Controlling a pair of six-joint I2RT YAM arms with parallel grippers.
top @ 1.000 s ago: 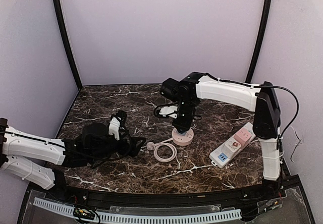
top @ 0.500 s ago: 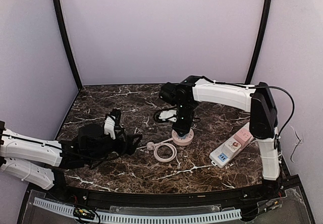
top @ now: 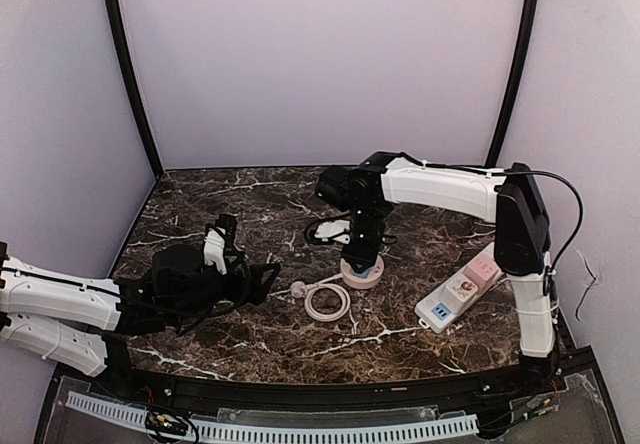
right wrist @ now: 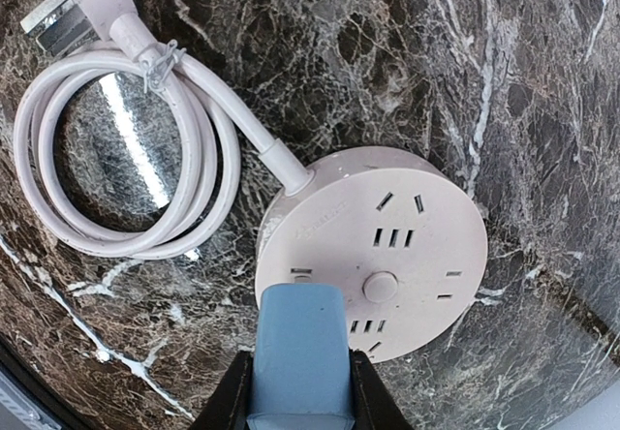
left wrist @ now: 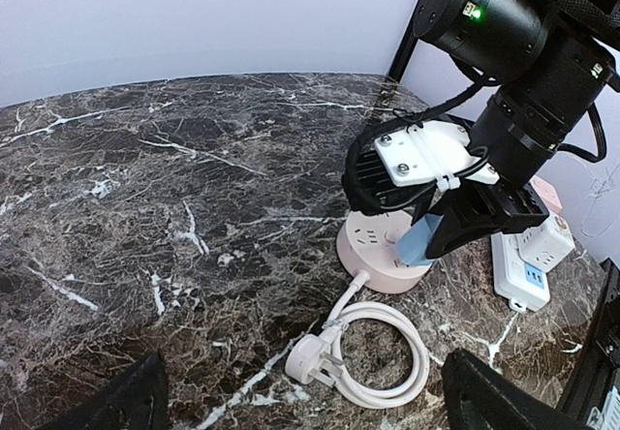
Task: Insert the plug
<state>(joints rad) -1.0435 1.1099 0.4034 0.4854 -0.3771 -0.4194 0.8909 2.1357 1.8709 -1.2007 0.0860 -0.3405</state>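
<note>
My right gripper is shut on a light blue plug, holding it upright over the near-left edge of a round pink socket block. In the left wrist view the plug hangs just at the block's top, tilted slightly. Its prongs are hidden, and I cannot tell whether it touches. From above, the right gripper stands straight over the block. My left gripper is open and holds nothing, well to the left of the block, pointing toward it.
The block's white cord lies coiled to its front left, ending in a white three-pin plug. A white and pink power strip lies at the right, with an adapter plugged into it. Walls enclose the marble table.
My left arm has drawn back to the left, away from the cord, with its gripper still open. The right gripper shifted slightly over the block, still holding the blue plug.
</note>
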